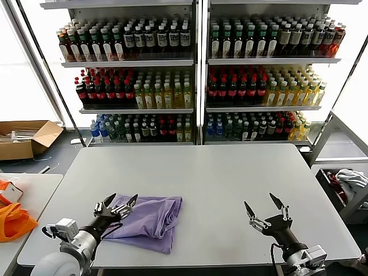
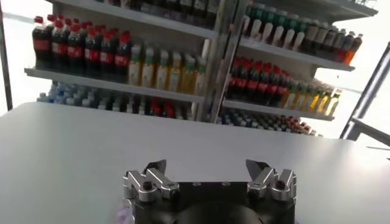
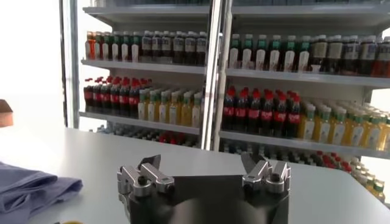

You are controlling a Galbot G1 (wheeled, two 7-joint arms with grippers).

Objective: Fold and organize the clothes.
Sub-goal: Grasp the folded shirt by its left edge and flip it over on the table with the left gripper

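Note:
The lavender T-shirt [image 1: 149, 221] lies folded into a small bundle on the grey table [image 1: 230, 178], near the front left. My left gripper [image 1: 121, 202] is open and empty, just above the shirt's near-left edge. In the left wrist view the left gripper [image 2: 209, 165] shows its jaws wide apart with only table beyond. My right gripper [image 1: 265, 207] is open and empty above the table's front right, well away from the shirt. In the right wrist view the right gripper [image 3: 202, 161] is open and the shirt [image 3: 30, 189] shows off to one side.
An orange bag [image 1: 12, 221] lies on a side table at the left. A cardboard box [image 1: 26, 138] sits on the floor at the left. Shelves of bottles [image 1: 195, 75] stand behind the table. A bin with a white cloth [image 1: 351, 179] is at the right.

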